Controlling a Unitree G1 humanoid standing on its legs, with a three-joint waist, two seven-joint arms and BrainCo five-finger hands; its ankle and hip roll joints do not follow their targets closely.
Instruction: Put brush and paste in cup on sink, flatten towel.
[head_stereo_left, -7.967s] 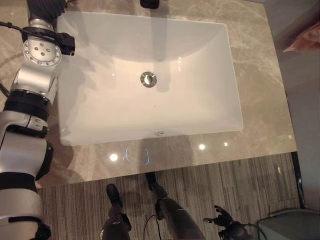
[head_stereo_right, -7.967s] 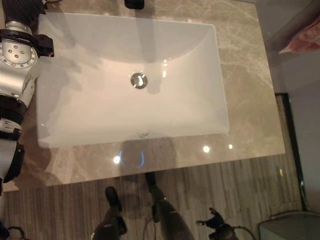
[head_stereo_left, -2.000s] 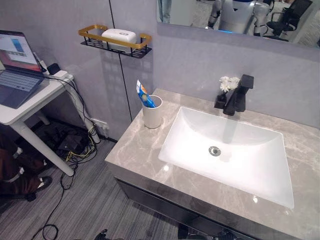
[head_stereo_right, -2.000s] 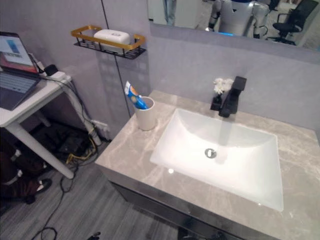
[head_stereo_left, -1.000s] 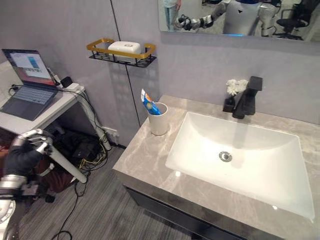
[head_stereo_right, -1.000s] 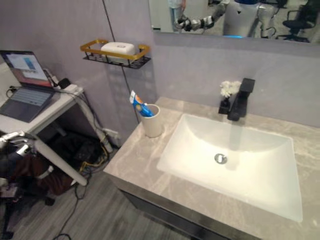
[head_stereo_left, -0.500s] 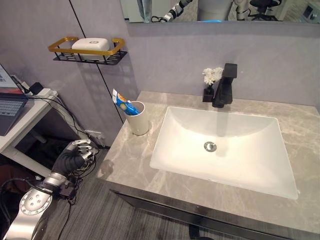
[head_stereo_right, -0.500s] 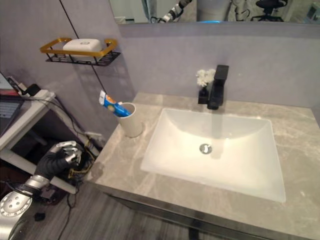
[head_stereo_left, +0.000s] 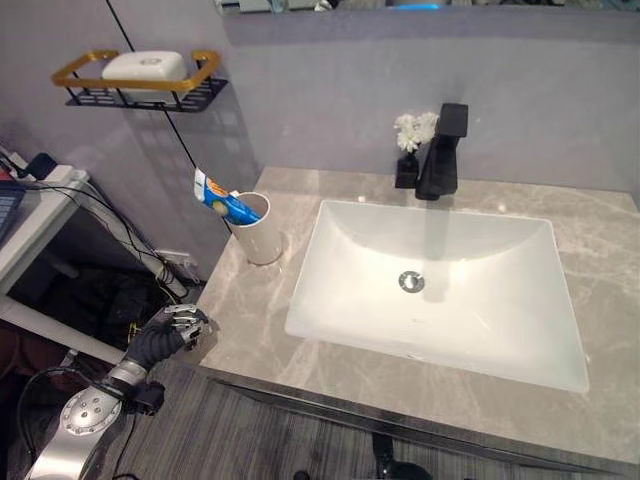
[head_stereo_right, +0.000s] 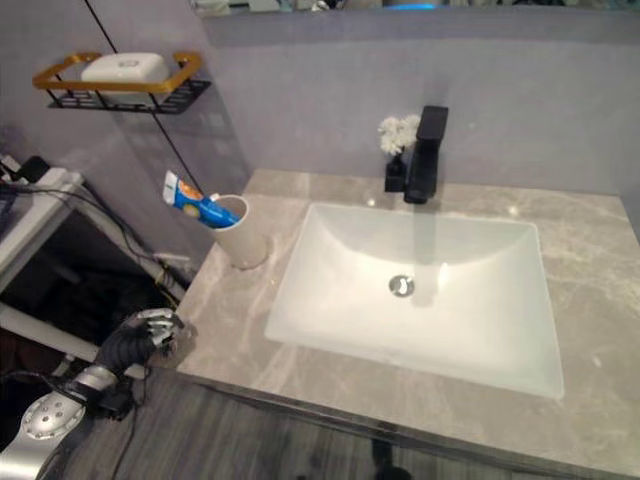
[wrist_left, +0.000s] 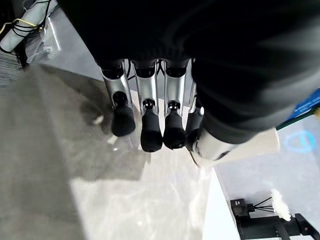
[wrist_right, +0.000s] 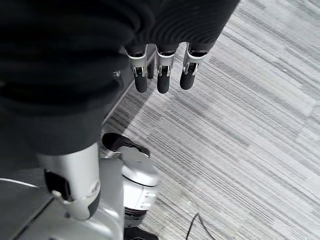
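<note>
Cup (head_stereo_left: 256, 231) holds one brush, one paste tube (head_stereo_left: 212, 189); one sink (head_stereo_left: 437, 290) alongside.

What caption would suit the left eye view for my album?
Robot's left hand hovers at the counter corner; a white cup holding toothpaste stands beside the sink.

Glossy marble-look counter (head_stereo_left: 260, 300), smooth glossy white basin (head_stereo_left: 440, 290), matt black faucet (head_stereo_left: 440, 150).

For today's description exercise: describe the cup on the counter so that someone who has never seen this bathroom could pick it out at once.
Start at the white sink set in the grey marble counter. To the sink's left, near the wall, stands the cup. It is the only pale, upright cup there, with a blue toothpaste tube leaning out of it.
</note>
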